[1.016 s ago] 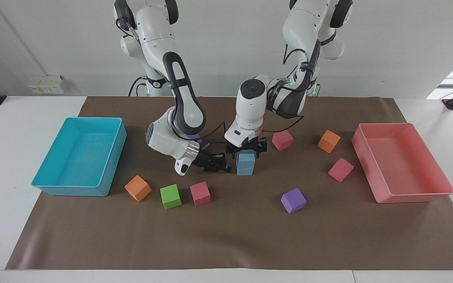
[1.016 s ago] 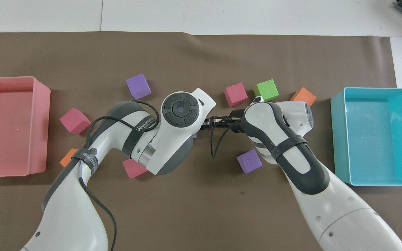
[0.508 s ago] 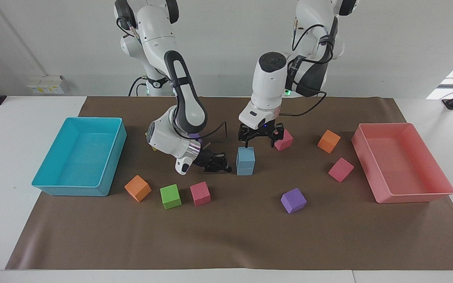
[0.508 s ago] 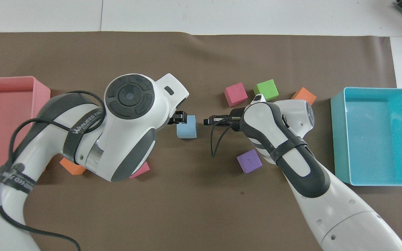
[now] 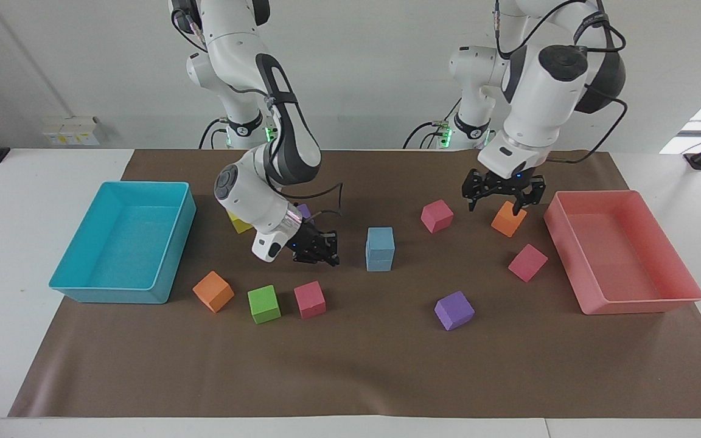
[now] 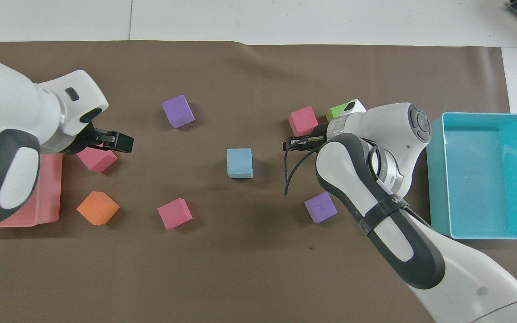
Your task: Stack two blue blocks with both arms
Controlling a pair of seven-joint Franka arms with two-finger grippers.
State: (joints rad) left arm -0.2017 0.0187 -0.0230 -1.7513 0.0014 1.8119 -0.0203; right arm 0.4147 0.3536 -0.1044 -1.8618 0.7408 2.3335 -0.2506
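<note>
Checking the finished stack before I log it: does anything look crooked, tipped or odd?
Nothing stands out. The two blue blocks sit squarely stacked mid-table, touched by neither gripper. The left gripper is high above the mat; the right gripper is low beside the stack.

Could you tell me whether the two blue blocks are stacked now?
Stacked: one blue block sits squarely on the other, upright, with neither gripper touching them.

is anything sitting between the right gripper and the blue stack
Nothing visible does. The right gripper hangs low beside the two stacked blue blocks, toward the right arm's end, with only bare brown mat between them.
</note>
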